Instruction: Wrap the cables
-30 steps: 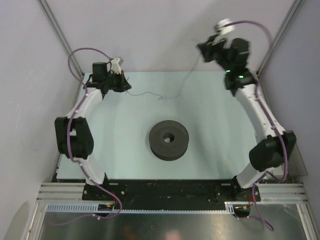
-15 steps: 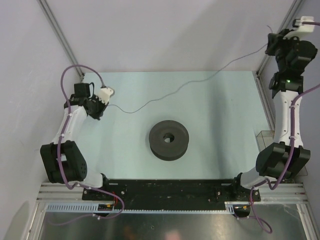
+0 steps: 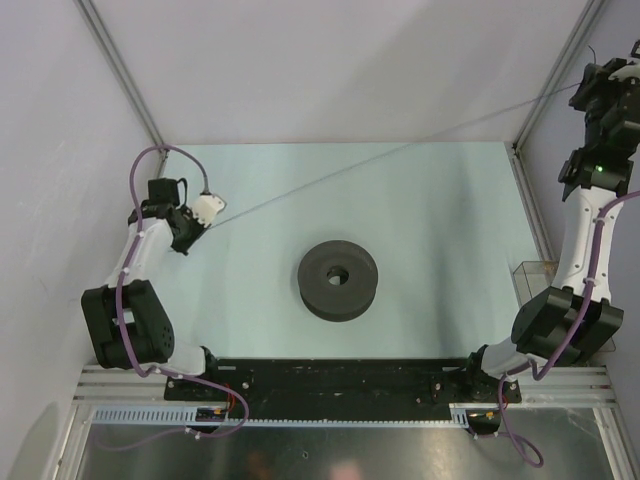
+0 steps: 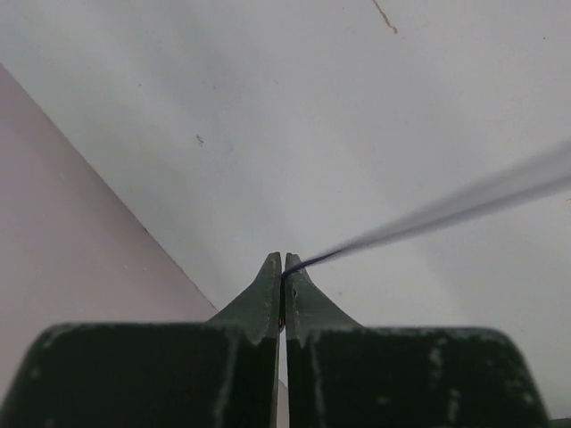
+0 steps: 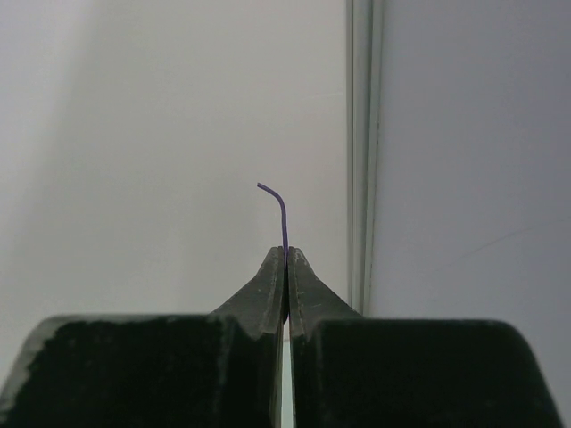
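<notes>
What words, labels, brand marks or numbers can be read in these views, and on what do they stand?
No readable text in any view.
Round dark grey spool: no label or marking shows.
Thin dark wire, pinched by the shut left gripper and the shut right gripper: the gripper fingers are plain and dark, with no print.
Slotted grey strip at the near edge: any marks on it are too small to read.

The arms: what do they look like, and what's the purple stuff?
The left arm and right arm have white links between black joints; a purple cable runs along each. A green light glows on the right one. The left gripper and right gripper have dark, scuffed fingers tapering to points.
</notes>
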Action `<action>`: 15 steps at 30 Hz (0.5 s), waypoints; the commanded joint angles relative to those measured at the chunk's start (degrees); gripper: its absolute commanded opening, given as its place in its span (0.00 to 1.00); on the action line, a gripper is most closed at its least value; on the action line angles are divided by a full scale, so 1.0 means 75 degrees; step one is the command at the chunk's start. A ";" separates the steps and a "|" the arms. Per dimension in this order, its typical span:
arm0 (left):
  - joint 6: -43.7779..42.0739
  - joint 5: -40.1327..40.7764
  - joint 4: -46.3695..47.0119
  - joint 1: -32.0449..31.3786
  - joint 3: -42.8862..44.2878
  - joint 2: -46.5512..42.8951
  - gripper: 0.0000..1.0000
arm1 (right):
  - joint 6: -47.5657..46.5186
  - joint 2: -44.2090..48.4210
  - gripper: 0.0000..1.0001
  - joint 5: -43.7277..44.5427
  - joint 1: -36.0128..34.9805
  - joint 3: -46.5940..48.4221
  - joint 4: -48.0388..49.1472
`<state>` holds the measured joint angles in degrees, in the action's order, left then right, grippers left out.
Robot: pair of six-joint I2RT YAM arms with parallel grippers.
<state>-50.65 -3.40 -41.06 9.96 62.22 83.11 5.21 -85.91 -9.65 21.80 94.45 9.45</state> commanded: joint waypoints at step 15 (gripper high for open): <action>0.0420 0.0580 0.0401 0.1043 0.0408 0.0633 0.00 | -0.0475 -0.0252 0.00 0.0307 0.0800 0.0051 0.0682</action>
<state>-48.88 -5.78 -38.20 13.34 62.83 86.80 4.69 -87.13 -14.52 23.59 93.54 8.21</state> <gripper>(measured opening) 0.009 0.018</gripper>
